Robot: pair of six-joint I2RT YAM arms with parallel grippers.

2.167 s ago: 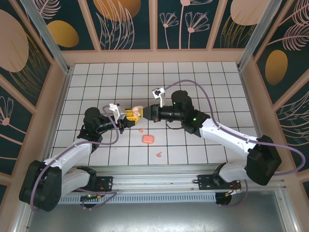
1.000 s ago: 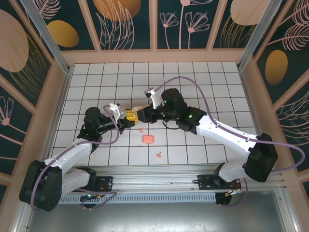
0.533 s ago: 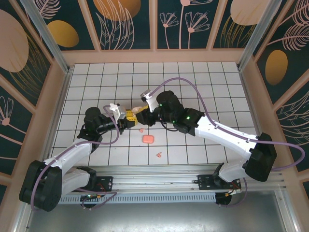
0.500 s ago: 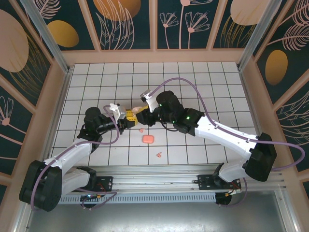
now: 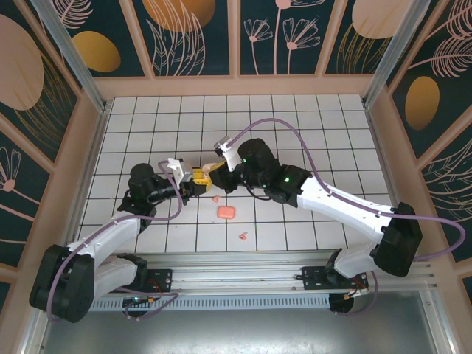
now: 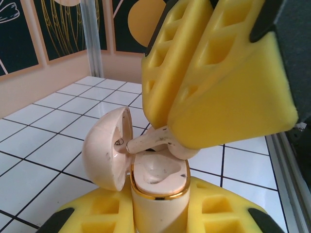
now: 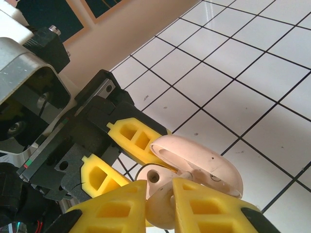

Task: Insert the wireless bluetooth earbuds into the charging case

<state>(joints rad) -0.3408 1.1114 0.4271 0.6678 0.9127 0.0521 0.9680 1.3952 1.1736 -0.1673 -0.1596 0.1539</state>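
My left gripper (image 6: 158, 221) is shut on a cream charging case (image 6: 158, 194) held upright, its lid (image 6: 104, 150) hinged open to the left. A cream earbud (image 6: 155, 141) hangs just over the case's open well, stem pointing at the lid. My right gripper (image 7: 160, 204) is shut on that earbud (image 7: 163, 213), right above the case's open well. From above, the two grippers meet mid-table, left gripper (image 5: 198, 179) and right gripper (image 5: 220, 177) around the case (image 5: 209, 168).
A pink case (image 5: 226, 212) lies on the white tiles in front of the grippers. One pink earbud (image 5: 214, 198) lies just behind it and another (image 5: 242, 237) lies closer to the front rail. Wooden walls ring the tiled floor.
The right arm has tipped its gripper down, keeping the cream earbud over the open case. The left arm has held still.
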